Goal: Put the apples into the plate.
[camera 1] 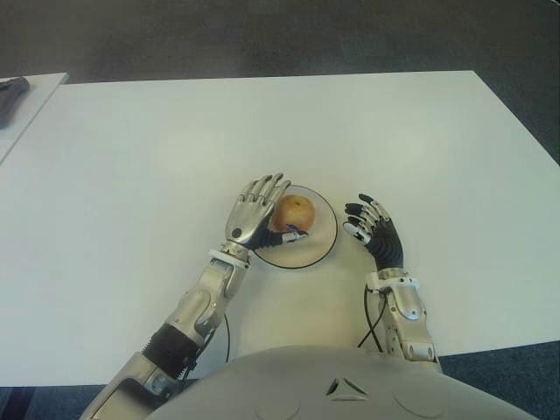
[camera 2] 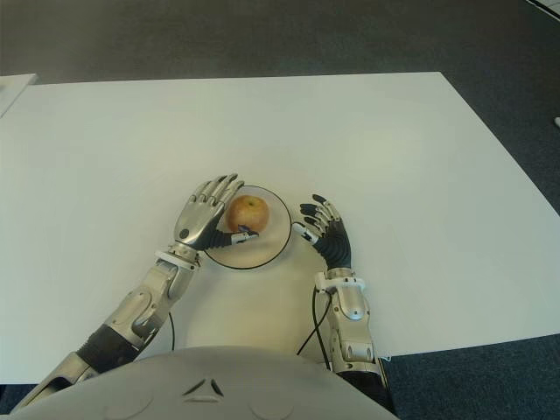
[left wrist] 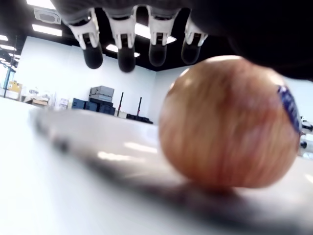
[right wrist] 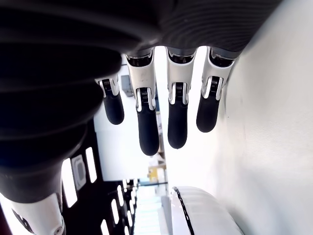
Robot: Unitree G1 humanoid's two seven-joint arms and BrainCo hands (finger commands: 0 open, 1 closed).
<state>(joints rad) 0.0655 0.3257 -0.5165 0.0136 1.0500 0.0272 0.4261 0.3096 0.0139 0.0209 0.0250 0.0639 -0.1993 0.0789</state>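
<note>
One reddish-yellow apple (camera 1: 295, 213) sits on the round white plate (camera 1: 322, 238) near the table's front edge. My left hand (camera 1: 255, 213) is just left of the apple over the plate's left rim, fingers stretched out and thumb close by the fruit. In the left wrist view the apple (left wrist: 230, 122) stands on the plate and the fingertips (left wrist: 126, 54) hang to the upper left of it, not closed around it. My right hand (camera 1: 372, 226) shows just right of the plate, open and holding nothing; its fingers (right wrist: 146, 127) are loosely extended, with the plate's rim (right wrist: 205, 210) beyond them.
The white table (camera 1: 175, 140) spreads wide on all sides of the plate. A second table with a dark object (camera 1: 13, 90) stands at the far left. A black cable (camera 1: 373, 319) loops beside my right forearm near the front edge.
</note>
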